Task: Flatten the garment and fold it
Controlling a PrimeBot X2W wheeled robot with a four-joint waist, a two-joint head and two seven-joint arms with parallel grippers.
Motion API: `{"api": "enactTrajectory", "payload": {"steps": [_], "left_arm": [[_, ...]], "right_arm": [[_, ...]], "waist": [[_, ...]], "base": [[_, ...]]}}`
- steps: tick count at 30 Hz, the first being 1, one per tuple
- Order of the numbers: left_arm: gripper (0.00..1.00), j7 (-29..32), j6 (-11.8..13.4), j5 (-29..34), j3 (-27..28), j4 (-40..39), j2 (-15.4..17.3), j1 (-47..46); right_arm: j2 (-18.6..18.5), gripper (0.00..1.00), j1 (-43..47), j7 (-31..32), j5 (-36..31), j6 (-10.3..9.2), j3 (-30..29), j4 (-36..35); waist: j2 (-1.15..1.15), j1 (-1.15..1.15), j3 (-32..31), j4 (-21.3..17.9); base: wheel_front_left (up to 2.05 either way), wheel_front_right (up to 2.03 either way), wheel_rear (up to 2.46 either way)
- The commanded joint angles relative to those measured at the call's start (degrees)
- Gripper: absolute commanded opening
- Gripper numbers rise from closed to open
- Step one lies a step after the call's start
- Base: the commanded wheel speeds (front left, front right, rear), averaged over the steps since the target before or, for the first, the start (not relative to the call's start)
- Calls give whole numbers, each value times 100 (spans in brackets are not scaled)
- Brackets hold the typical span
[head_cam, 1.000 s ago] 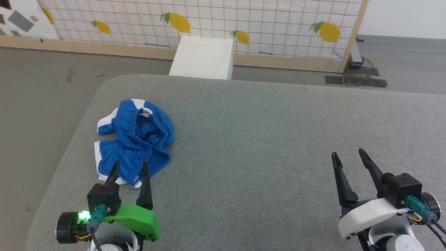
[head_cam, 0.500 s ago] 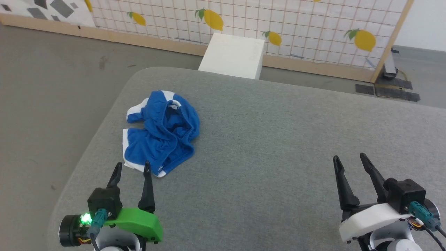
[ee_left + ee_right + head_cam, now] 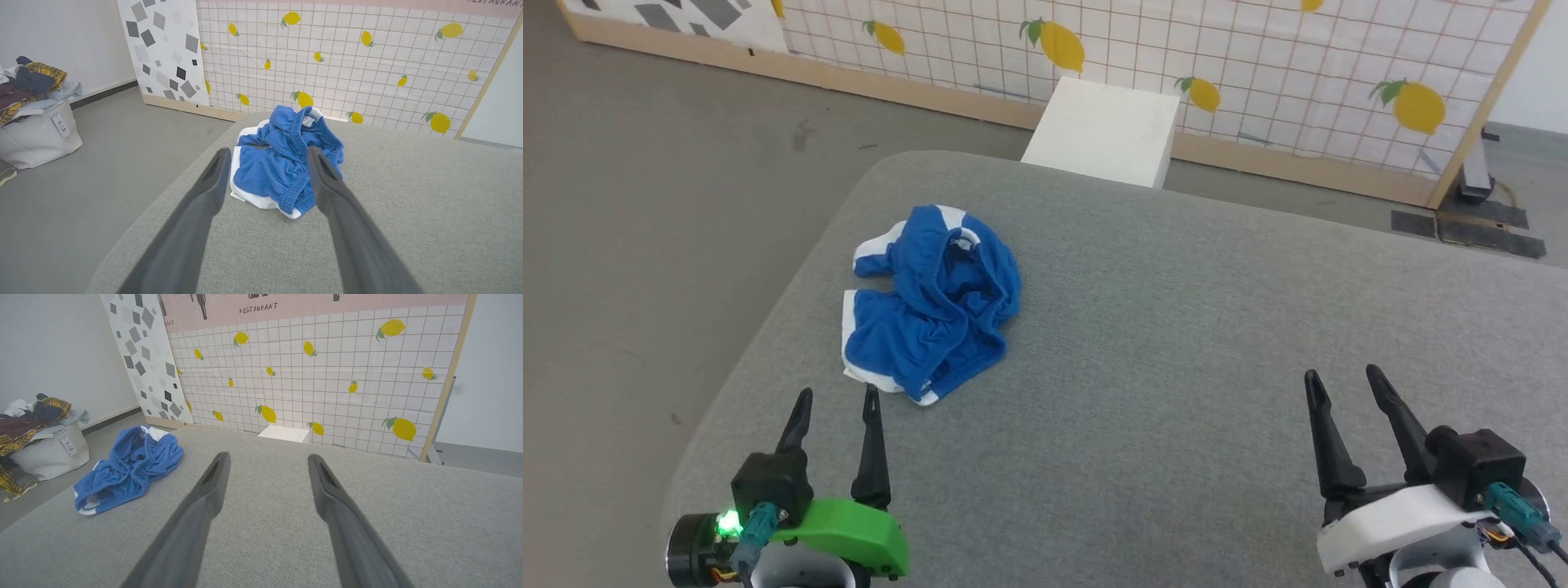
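On the grey table (image 3: 1192,310), toward its far left corner, the shorts (image 3: 935,302) lie crumpled in a heap, blue with white trim, gathered waistband showing. My left gripper (image 3: 838,390) hovers just short of the heap, jaws spread, holding nothing. My right gripper (image 3: 1342,372) stands well apart, jaws likewise spread and empty.

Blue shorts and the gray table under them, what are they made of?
The blue shorts look like soft, matte knit cloth: they slump in floppy wrinkles, with a gathered stretchy waistband. The gray table seems covered in woven fabric, showing a fine speckled weave and no shine.
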Motion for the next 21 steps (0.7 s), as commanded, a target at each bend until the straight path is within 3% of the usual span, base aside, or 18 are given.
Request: {"api": "enactTrajectory", "payload": {"steps": [1,21], "left_arm": [[100,-66,33,-69,-22,9,-11,82],[100,-301,128,-207,-114,21,-14,205]], "right_arm": [[-2,100,98,-68,81,-5,7,24],[-3,100,181,-304,320,-6,70,121]], "waist": [[0,0,-3,44],[0,0,-26,454]], "base": [[0,0,0],[0,0,0]]}}
